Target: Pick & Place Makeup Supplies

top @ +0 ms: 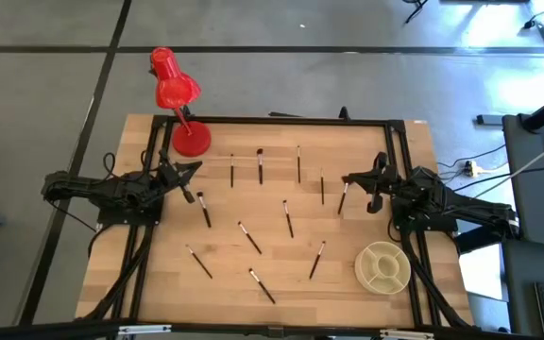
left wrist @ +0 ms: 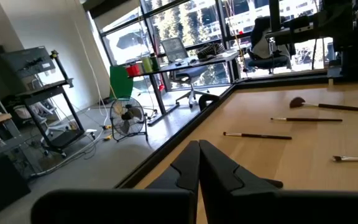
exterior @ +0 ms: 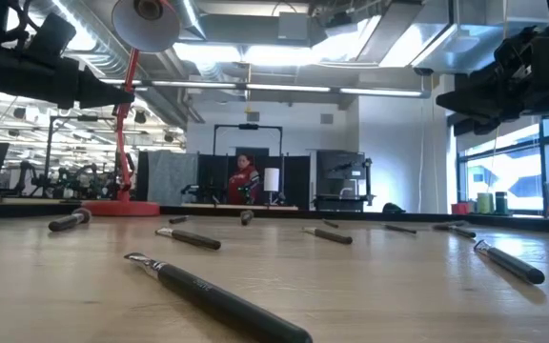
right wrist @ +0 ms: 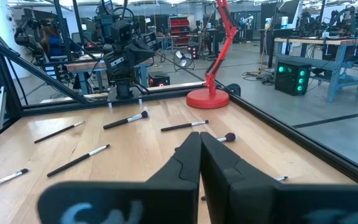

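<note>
Several makeup brushes, slim dark sticks with lighter tips, lie flat and scattered over the wooden table [top: 159, 283]: one [top: 260, 165] at the far middle, one [top: 249, 237] in the centre, one [top: 262, 285] near the front edge. The low view shows the nearest brush [exterior: 217, 303] close up. My left gripper [top: 196, 168] hovers shut at the table's left, pointing level toward the middle; in its wrist view the shut fingers [left wrist: 199, 149] hold nothing. My right gripper [top: 346, 179] hovers shut at the right, above one brush [top: 343, 196]; its fingers [right wrist: 200, 140] are empty too.
A red desk lamp [top: 173, 90] stands on its round base [top: 191, 140] at the far left corner. A round cream divided dish [top: 382, 266] sits at the near right. A black frame [top: 281, 120] borders the table. A person [exterior: 244, 179] sits far behind.
</note>
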Controlling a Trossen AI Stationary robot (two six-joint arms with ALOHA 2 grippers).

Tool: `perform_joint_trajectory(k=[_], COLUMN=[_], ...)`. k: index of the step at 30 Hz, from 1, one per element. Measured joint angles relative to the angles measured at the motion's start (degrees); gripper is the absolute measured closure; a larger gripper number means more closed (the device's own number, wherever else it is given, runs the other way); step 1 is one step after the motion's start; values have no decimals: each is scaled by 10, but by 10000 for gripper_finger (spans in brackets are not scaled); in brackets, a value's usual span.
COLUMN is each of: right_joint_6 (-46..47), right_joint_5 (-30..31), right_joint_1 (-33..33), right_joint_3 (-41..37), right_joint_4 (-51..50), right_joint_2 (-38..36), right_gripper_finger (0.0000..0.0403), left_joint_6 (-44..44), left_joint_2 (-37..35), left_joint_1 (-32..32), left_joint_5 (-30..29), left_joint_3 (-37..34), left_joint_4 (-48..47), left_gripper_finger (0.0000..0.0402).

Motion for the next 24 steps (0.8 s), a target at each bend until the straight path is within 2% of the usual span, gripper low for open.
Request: perform_joint_trajectory(k=[24], right_joint_6=[0], right_joint_5=[0], right_joint_1=[0], right_joint_3=[0], right_joint_4=[3], right_joint_2=[0], right_gripper_finger=[393], left_joint_6=[6], left_joint_2=[0], left_joint_1=[0], left_joint_5=[-2], left_joint_3=[0], left_joint_4=[6], left_gripper_finger=[398])
